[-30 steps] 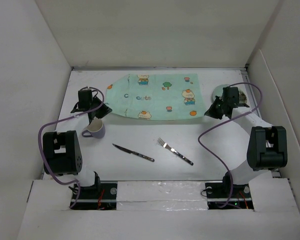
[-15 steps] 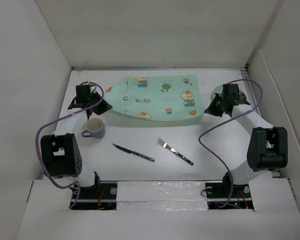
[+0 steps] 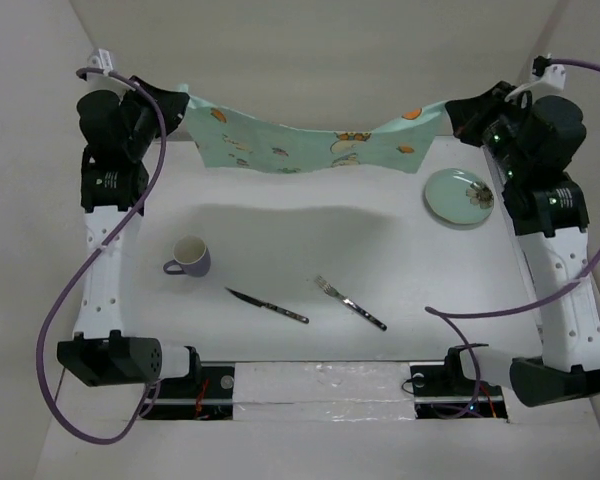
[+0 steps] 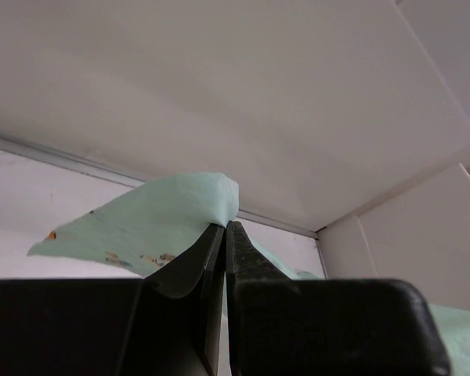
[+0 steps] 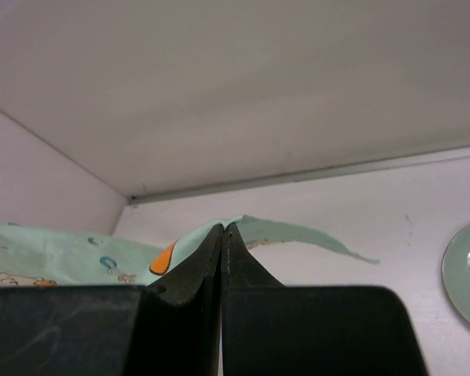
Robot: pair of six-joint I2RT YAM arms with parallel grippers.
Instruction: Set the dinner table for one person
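Top external: mint-green cartoon-printed cloth placemat (image 3: 300, 148) sags in the air above the matte white dinner table (image 3: 300, 235), strung between left gripper (image 3: 183, 100) and right gripper (image 3: 448, 112), probably to spread it flat; left wrist: jaws pinch a cloth corner; right wrist: likewise.

Left gripper (image 3: 177, 103) and right gripper (image 3: 451, 113) each clamp one end of the mint-green placemat (image 3: 310, 146), which hangs sagging above the dinner table (image 3: 310, 235) bearing mug (image 3: 188, 256), knife (image 3: 268, 306), fork (image 3: 350, 302) and plate (image 3: 459, 196).
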